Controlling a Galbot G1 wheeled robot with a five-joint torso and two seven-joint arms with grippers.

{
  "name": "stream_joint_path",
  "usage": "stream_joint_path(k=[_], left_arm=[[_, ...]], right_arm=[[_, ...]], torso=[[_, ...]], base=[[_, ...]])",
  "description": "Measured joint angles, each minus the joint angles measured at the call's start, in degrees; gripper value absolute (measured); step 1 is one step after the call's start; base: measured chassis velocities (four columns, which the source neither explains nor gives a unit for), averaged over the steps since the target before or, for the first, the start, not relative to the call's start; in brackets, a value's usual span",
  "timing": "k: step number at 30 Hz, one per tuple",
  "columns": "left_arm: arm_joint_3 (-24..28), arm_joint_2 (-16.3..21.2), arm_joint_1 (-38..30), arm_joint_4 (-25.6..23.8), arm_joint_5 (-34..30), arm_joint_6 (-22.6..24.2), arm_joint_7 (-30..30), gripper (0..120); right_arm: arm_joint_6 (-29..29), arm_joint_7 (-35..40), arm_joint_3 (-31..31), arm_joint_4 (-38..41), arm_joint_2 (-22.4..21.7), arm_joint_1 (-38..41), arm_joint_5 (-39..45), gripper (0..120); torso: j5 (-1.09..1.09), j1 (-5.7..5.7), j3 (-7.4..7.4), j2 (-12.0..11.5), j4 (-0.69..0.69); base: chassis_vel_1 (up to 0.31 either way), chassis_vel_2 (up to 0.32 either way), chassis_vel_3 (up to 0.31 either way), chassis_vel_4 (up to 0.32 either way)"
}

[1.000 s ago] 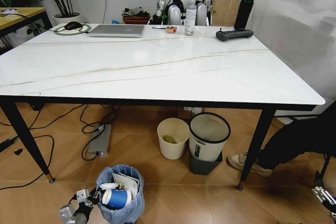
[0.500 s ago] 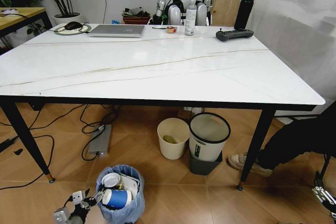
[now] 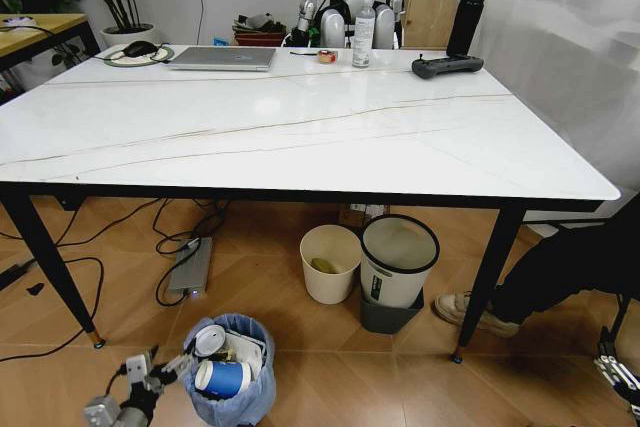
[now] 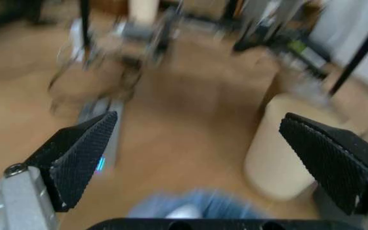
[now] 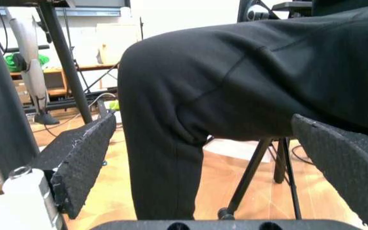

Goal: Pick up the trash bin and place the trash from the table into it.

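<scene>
The trash bin [image 3: 232, 397], lined with a crinkled light-blue bag, stands on the floor in front of the table [image 3: 300, 137]. Trash fills it: a blue-white paper cup [image 3: 221, 377], white tissue and paper. My left gripper [image 3: 160, 363] is low beside the bin's left side, open, with nothing between its fingers. In the left wrist view the left gripper [image 4: 200, 163] points over the blurred floor, with the bin's blue rim [image 4: 190, 211] just below it. My right gripper [image 3: 615, 372] hangs low at the far right; the right gripper [image 5: 203, 163] is open in its wrist view.
A cream bin [image 3: 330, 262] and a grey bin with a black rim [image 3: 398, 257] stand under the table. Cables and a grey power box [image 3: 190, 267] lie on the floor. A seated person's black-trousered leg [image 5: 235, 96] is close to my right gripper. The tabletop holds a laptop [image 3: 222, 57], a bottle and a controller.
My left gripper has risen beside the bin's rim. A white piece at the top of the bin has shifted. The right arm has not moved.
</scene>
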Motion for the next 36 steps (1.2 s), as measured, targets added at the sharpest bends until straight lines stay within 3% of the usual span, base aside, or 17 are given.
stream_joint_path(k=[3, 8, 19, 36], left_arm=[[-0.9, -0.1, 2.4, -9.4, 1.6, -0.2, 0.3, 100], [-0.3, -0.3, 3.6, -13.0, 2.5, 0.0, 0.3, 100], [1.4, -1.8, 7.5, -9.3, 5.6, -3.8, 1.6, 100], [2.3, -2.1, 9.7, -9.0, 7.2, -4.1, 2.1, 100]], right_arm=[[0.0, 0.0, 0.0, 0.0, 0.0, 0.0, 0.0, 100], [0.0, 0.0, 0.0, 0.0, 0.0, 0.0, 0.0, 100], [0.0, 0.0, 0.0, 0.0, 0.0, 0.0, 0.0, 100], [0.0, 0.0, 0.0, 0.0, 0.0, 0.0, 0.0, 100]], torso=[[-0.01, 0.0, 0.0, 0.0, 0.01], [-0.02, 0.0, 0.0, 0.0, 0.0], [-0.03, 0.0, 0.01, 0.0, 0.0], [-0.03, 0.0, 0.01, 0.0, 0.01]], base=[[0.0, 0.0, 0.0, 0.0], [0.0, 0.0, 0.0, 0.0], [0.0, 0.0, 0.0, 0.0], [0.0, 0.0, 0.0, 0.0]])
